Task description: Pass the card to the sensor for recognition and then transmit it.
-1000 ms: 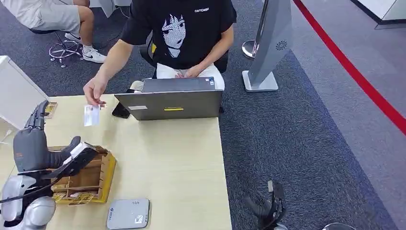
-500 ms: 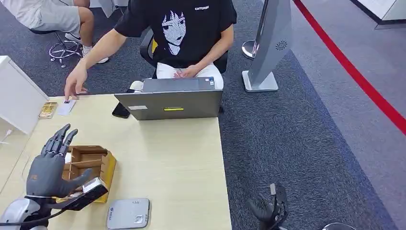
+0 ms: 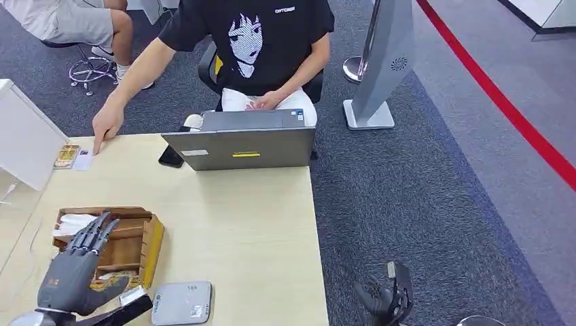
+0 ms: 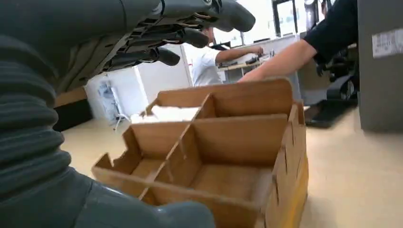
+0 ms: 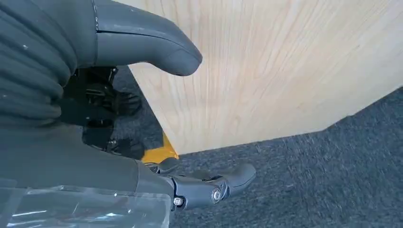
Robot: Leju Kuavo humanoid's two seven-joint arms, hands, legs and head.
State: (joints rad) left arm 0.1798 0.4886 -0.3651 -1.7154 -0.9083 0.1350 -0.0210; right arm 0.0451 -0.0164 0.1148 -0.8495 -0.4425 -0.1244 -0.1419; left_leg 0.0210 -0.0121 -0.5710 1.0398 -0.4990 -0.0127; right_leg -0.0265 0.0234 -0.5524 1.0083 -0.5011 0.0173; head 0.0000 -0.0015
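Note:
The white card (image 3: 83,159) lies flat at the far left of the wooden table (image 3: 244,224), with a person's fingertip (image 3: 99,144) pressing on it. The grey sensor pad (image 3: 182,303) sits at the table's near edge. My left hand (image 3: 75,275) hovers over the near end of the cardboard organiser (image 3: 129,241), fingers spread and holding nothing. In the left wrist view its fingers (image 4: 190,33) reach above the organiser (image 4: 228,142). My right hand (image 3: 384,299) hangs beside the table over the carpet, empty; its thumb (image 5: 142,45) stands apart from the fingers.
A grey laptop (image 3: 241,146) stands at the table's far edge with the seated person behind it and a black phone (image 3: 171,156) beside it. White slips (image 3: 73,223) lie in the organiser. A white box (image 3: 27,136) stands far left, a small yellow item (image 3: 66,155) next to the card.
The person carried the card left and set it on the table's far left corner. My left hand drew back toward me and sank over the organiser, fingers spreading.

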